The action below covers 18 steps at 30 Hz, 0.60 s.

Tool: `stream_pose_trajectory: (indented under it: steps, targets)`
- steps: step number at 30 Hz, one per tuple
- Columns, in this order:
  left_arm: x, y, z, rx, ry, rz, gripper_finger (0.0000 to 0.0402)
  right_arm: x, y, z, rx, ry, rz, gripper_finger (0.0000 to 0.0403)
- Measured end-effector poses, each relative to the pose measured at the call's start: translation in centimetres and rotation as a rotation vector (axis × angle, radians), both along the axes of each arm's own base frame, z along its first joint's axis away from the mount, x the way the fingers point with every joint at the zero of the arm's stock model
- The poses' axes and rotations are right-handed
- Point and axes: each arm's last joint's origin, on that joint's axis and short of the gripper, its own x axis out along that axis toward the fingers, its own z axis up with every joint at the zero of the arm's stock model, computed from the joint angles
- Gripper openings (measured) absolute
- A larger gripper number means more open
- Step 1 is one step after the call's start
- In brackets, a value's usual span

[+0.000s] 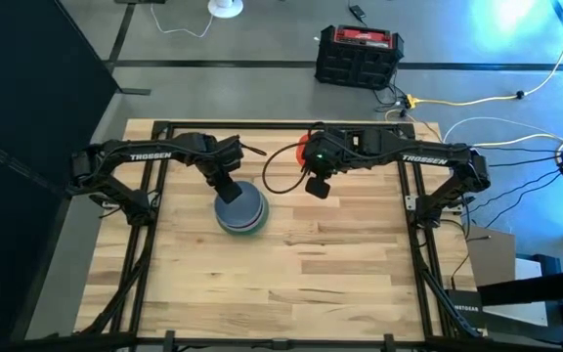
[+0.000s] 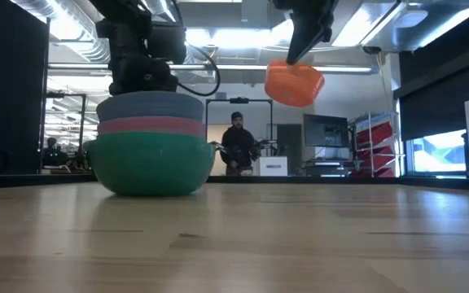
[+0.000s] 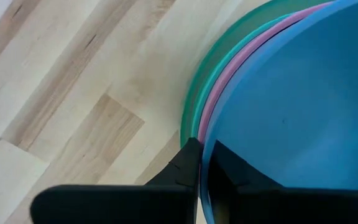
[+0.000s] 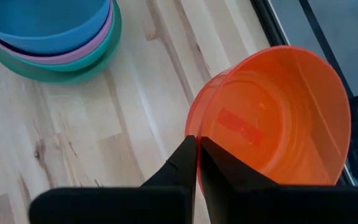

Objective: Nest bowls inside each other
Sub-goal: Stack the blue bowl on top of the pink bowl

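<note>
Several bowls stand nested in a stack point(image 1: 241, 212) on the wooden table, left of centre: a green bowl point(image 2: 149, 163) at the bottom, a pink one point(image 2: 149, 125) above it, and a light blue bowl point(image 2: 149, 106) on top. My left gripper point(image 3: 201, 146) is shut on the light blue bowl's rim. To the right of the stack my right gripper point(image 4: 197, 140) is shut on the orange-red bowl point(image 2: 294, 83), which hangs in the air higher than the stack's top. My left gripper pinches the light blue bowl's rim point(image 3: 204, 163) on the stack's far-left side, one finger inside the bowl and one outside. The fingers come steeply from above. The bowl sits nested in the stack, which rests on the table. My right gripper pinches the orange-red bowl's rim point(image 4: 192, 127), one finger inside the bowl and one outside. The fingers slant down from above. The bowl hangs tilted below them, lifted clear of the table.
Bare wood point(image 1: 281, 284) lies on the table's near half and to the right of the stack. Black frame rails point(image 1: 413, 244) run along the table's sides. A black toolbox point(image 1: 358, 56) stands on the floor beyond the far edge. A person point(image 2: 236, 142) stands in the room behind.
</note>
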Motion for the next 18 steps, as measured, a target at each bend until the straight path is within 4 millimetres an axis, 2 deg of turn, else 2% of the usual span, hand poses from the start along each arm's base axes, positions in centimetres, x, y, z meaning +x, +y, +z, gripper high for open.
stream_pose_trajectory:
  steps: [18]
  targets:
    - [0.25,-0.47,-0.03,0.027,0.006,-0.021,0.0,0.09,-0.03,0.04,-0.01,-0.005,0.016,0.0]
